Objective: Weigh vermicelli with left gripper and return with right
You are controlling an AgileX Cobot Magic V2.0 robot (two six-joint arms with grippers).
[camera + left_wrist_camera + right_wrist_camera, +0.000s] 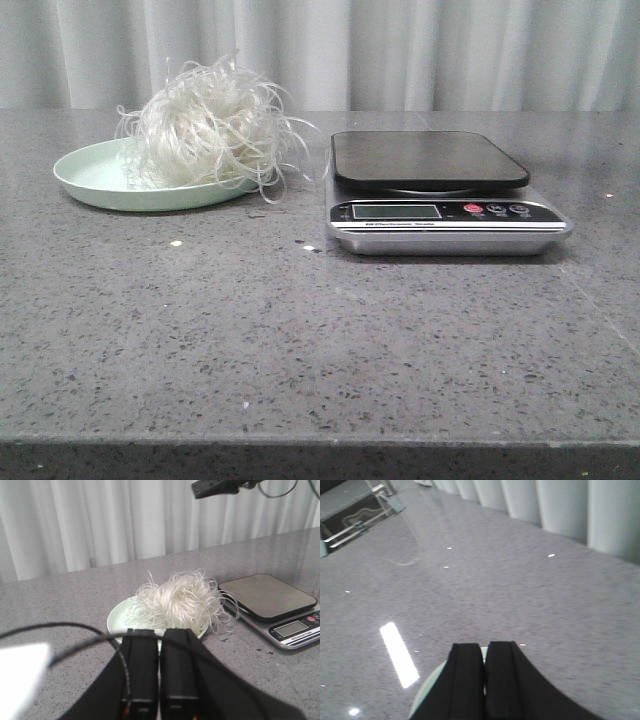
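Observation:
The vermicelli point(210, 125), a fluffy whitish ball of thin strands, lies on a pale green plate point(90, 182) at the table's left. The scale point(445, 215), silver with a bare black platform point(430, 158), stands just to the plate's right. Neither gripper shows in the front view. In the left wrist view my left gripper point(160, 632) is shut and empty, just short of the plate point(116, 622) and the vermicelli point(185, 600), with the scale point(267, 596) beside them. My right gripper point(484, 646) is shut and empty above the plate's edge.
A pale green round edge point(426, 692) shows under the right fingers. A grey curtain hangs behind the table. A black device point(215, 487) hangs over the far side in the left wrist view. A metal frame point(355, 520) lies at the table's edge. Small crumbs point(176, 243) dot the table.

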